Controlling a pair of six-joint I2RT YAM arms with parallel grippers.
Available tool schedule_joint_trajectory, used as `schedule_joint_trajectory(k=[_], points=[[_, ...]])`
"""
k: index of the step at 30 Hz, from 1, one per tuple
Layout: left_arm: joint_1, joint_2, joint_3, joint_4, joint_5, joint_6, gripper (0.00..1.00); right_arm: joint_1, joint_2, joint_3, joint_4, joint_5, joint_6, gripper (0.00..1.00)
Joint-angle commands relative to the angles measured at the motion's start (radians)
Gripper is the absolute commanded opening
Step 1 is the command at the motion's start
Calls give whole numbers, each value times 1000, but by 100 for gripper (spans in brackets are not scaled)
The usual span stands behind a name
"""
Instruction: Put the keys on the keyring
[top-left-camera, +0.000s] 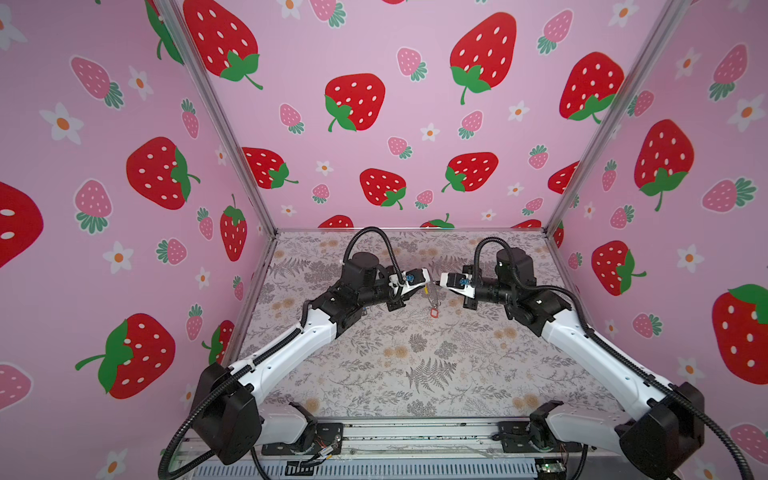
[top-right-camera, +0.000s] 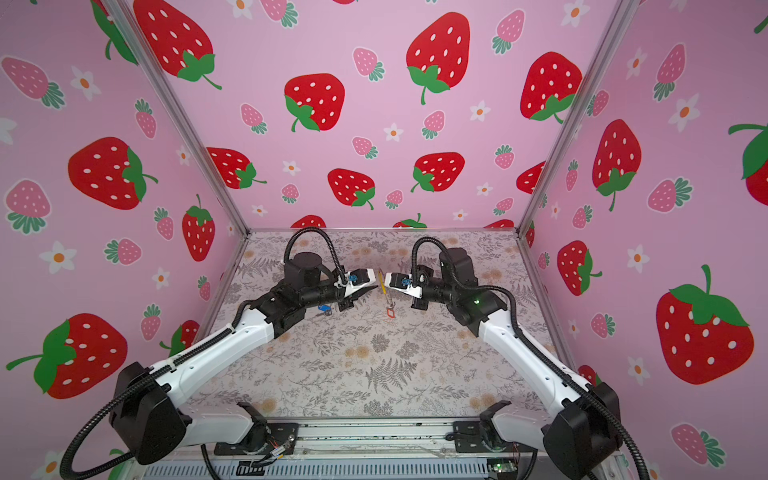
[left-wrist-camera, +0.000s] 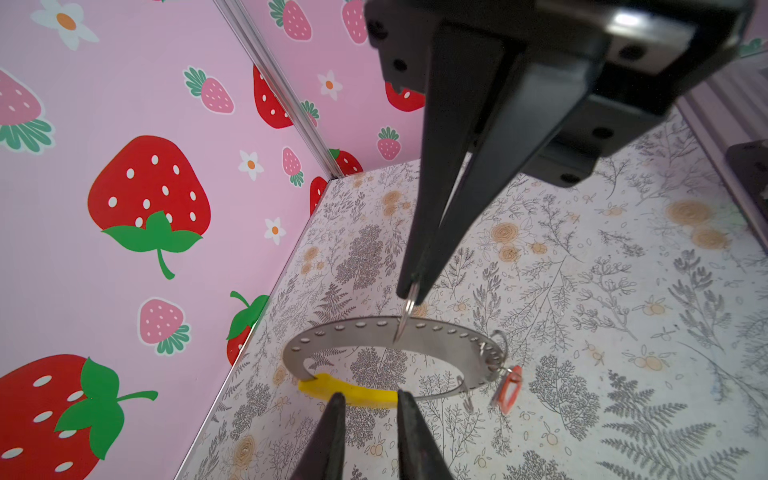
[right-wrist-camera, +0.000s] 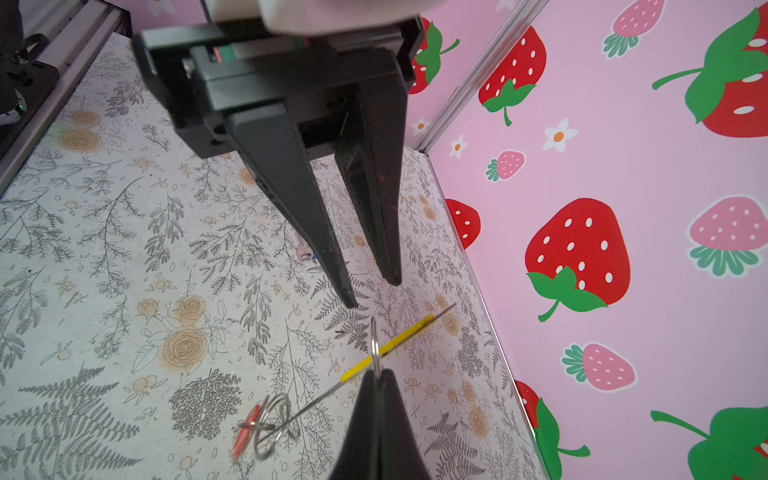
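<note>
Keyring (left-wrist-camera: 353, 328): I see a thin grey hoop, its band punched with holes, hanging between my grippers at mid-scene; its yellow segment (left-wrist-camera: 353, 392) sits just beyond my left gripper (left-wrist-camera: 370, 395).
Keys: the blue-tag key (top-right-camera: 324, 308) lies on the floral table (top-left-camera: 415, 365) near my left wrist; the red-tag key (left-wrist-camera: 509, 388) dangles from the hoop by small rings.
Grip: my left jaws stand partly apart and hold nothing; my right gripper (right-wrist-camera: 376, 374) is clamped on a small silver ring (right-wrist-camera: 374, 340) crossing the hoop.
Room: there is bare table in front, and the strawberry walls (top-left-camera: 124, 166) are well apart from both grippers.
Views: only a top view shows the blue tag clearly; the right wrist view shows the hoop edge-on.
</note>
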Motion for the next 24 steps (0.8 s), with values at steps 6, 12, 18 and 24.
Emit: schedule_joint_trajectory(k=[6, 12, 18, 24], points=[[-2, -9, 17, 30, 103, -15, 25, 2, -9, -2, 37, -53, 13, 0], [-3, 6, 30, 35, 134, -23, 24, 3, -6, -4, 41, -57, 22, 0], [-8, 25, 49, 33, 145, -25, 23, 3, 1, -2, 45, -65, 25, 0], [-13, 42, 64, 40, 139, -31, 22, 3, 5, -3, 34, -74, 19, 0]])
